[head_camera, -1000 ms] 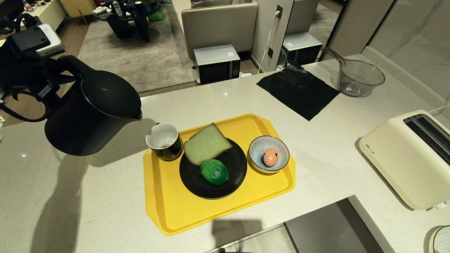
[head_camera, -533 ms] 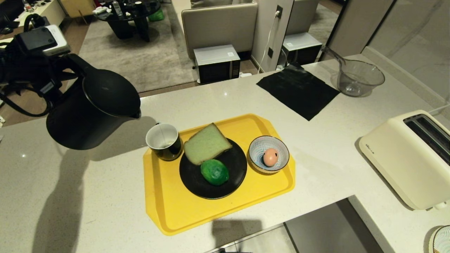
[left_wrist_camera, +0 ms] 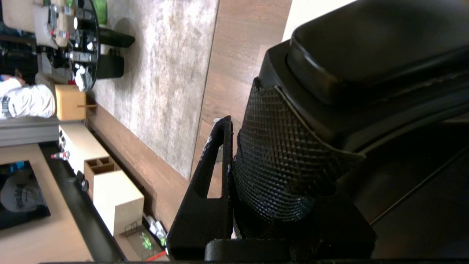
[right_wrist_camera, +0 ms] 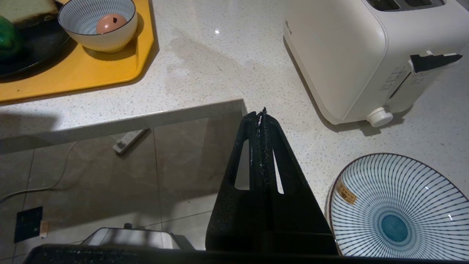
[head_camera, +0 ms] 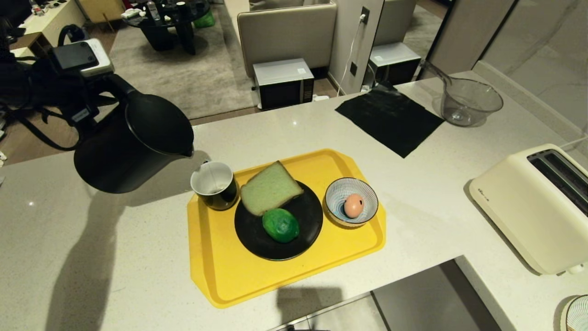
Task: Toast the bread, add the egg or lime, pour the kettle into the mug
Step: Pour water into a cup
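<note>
Holding the kettle (head_camera: pixel 133 147) by its handle in the left gripper (left_wrist_camera: pixel 234 165), tilted above the table with its spout beside the mug (head_camera: pixel 214 185) on the tray (head_camera: pixel 239 280), I should centre the spout over the rim, then tip slowly.

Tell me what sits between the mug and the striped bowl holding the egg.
In the head view, the black plate with the bread and lime.
</note>
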